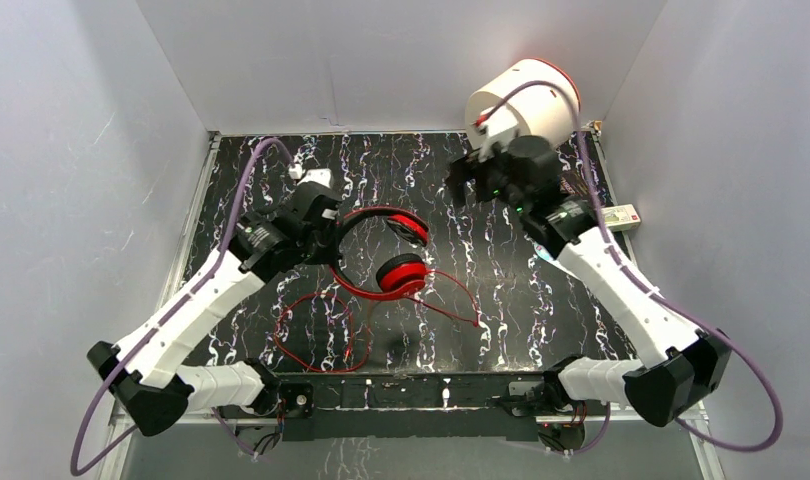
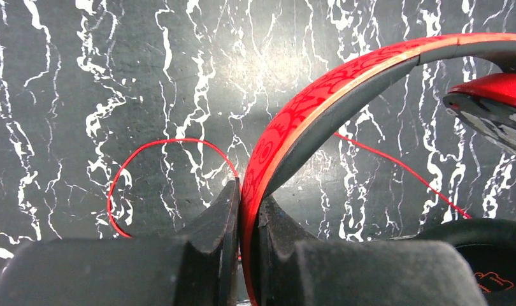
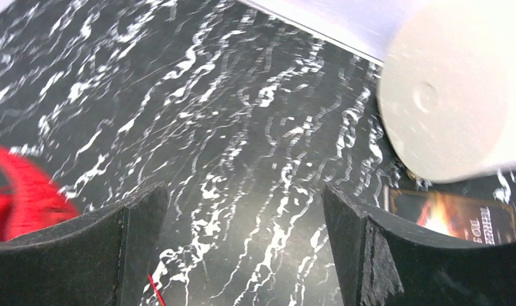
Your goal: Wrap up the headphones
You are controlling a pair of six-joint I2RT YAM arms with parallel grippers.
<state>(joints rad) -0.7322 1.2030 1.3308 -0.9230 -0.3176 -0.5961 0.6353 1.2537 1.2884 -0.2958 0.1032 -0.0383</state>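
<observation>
The red headphones (image 1: pixel 393 258) hang above the middle of the black marbled table, with round red earcups and a red headband. My left gripper (image 1: pixel 326 232) is shut on the headband (image 2: pixel 287 127) at its left curve; the band runs between the jaws in the left wrist view. The thin red cable (image 1: pixel 316 335) lies in loose loops toward the front edge, with one strand (image 1: pixel 461 300) running right; a loop also shows in the left wrist view (image 2: pixel 147 150). My right gripper (image 1: pixel 469 185) is open and empty, held above the table at the back right. A red earcup (image 3: pixel 23 188) shows at its left.
A white cylinder (image 1: pixel 526 100) with a red rim stands at the back right corner, close to my right gripper; it also shows in the right wrist view (image 3: pixel 453 95). A small card or box (image 1: pixel 621 215) lies at the right table edge. White walls close in three sides.
</observation>
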